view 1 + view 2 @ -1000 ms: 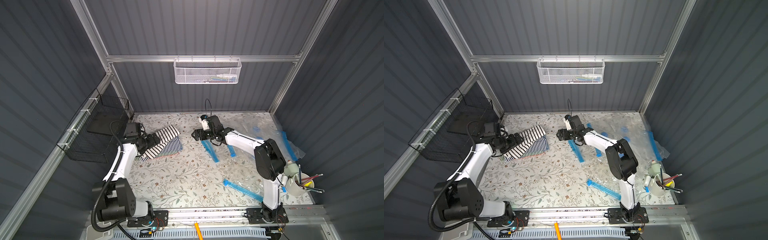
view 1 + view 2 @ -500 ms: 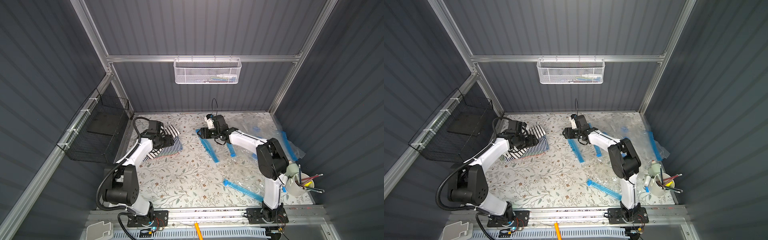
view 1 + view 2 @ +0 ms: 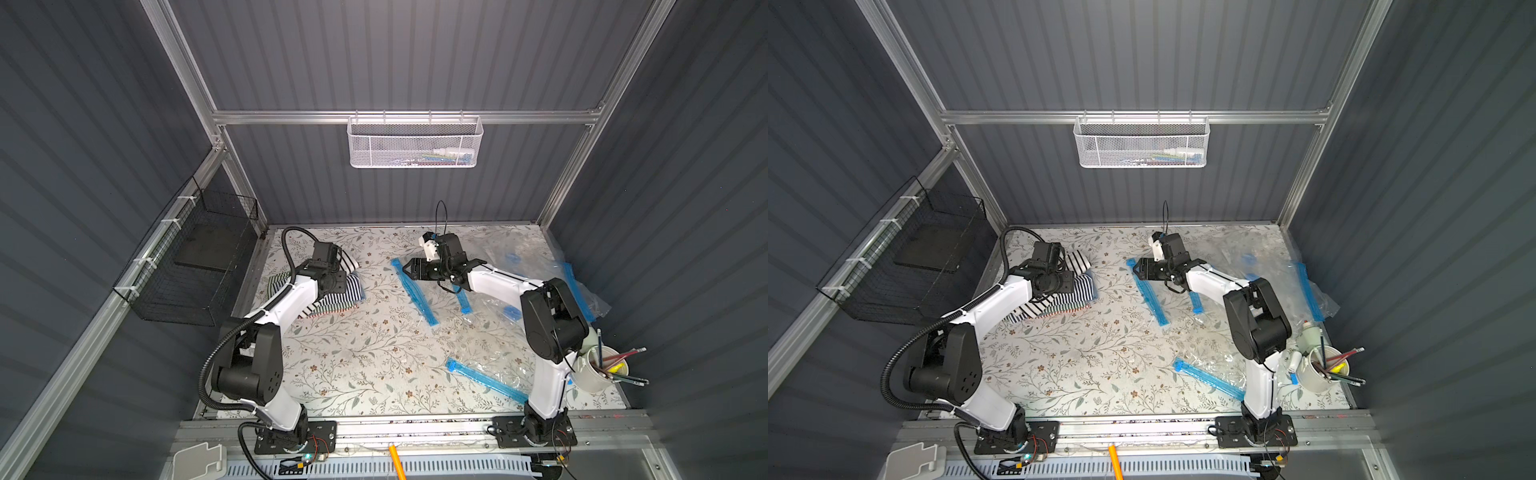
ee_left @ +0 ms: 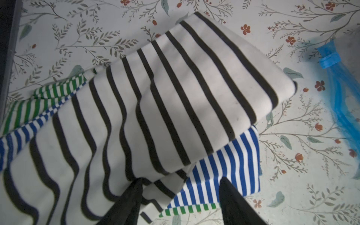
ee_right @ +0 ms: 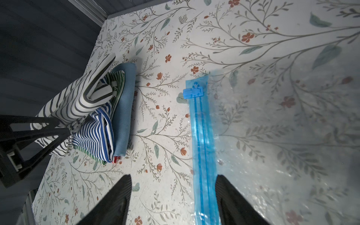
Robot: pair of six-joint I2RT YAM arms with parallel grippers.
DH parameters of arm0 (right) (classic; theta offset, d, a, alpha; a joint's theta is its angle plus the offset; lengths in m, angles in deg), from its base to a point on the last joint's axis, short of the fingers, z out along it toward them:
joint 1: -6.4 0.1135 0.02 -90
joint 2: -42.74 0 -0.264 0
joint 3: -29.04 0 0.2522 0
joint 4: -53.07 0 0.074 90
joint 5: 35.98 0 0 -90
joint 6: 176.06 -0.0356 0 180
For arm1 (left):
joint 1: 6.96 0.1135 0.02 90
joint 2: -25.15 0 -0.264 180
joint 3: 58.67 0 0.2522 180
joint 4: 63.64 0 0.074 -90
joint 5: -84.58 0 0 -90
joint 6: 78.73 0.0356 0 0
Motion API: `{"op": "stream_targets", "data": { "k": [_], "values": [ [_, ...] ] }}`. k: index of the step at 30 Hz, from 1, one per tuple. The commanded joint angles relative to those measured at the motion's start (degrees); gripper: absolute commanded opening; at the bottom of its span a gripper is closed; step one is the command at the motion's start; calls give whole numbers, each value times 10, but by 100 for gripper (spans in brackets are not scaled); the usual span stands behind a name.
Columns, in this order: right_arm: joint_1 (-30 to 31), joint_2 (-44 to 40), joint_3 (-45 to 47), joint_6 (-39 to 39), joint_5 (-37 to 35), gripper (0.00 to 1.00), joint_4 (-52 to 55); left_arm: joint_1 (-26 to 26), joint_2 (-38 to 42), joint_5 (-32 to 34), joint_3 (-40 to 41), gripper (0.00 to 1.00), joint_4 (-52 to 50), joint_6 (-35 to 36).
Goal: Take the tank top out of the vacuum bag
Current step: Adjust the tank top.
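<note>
Your left gripper [image 4: 181,181] now reaching over the far-left tank top [image 4: 175,87], right gripper [image 5: 173,179] hovering over the vacuum bag [image 5: 203,126], both sets of fingers spread.

Tops [image 4: 175,97] are soft matt knit cloth; the blue top [image 5: 124,109] finely ribbed; bag [image 5: 272,136] is clear glossy plastic, crinkled, with a smooth blue zip strip [image 5: 202,136]; tabletop [image 3: 353,353] matt, printed; frame [image 3: 291,117] brushed metal; white basket [image 3: 415,145] and black basket [image 3: 187,270] wire mesh.

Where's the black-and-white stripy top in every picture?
Top view: stripy top on the clothes pile, left of the blue zip strip.
Top view: same place.
Left wrist: fills most of the picture.
Right wrist: draped over the pile, beside the strip.
Shared landmark: the blue zip strip.
</note>
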Motion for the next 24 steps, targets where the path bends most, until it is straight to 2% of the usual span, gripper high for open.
{"op": "stream_targets", "data": {
  "k": [1,8,11,15,19,24],
  "values": [
    [-8,-17,10,-5,10,70,-6,-7,-18,13,17,61,25,22],
    [-31,-32,28,-11,8,68,-3,-11,-43,11,35,56,49,30],
    [-35,-32,30,-16,7,68,2,-12,-50,38,31,42,49,27],
    [-35,-35,34,-19,4,68,5,-12,-51,71,24,18,40,16],
    [-35,-34,35,-21,1,67,7,-12,-59,89,21,0,32,9],
    [-35,-36,32,-15,1,67,16,-12,-49,95,18,0,16,-4]
  ]
}}
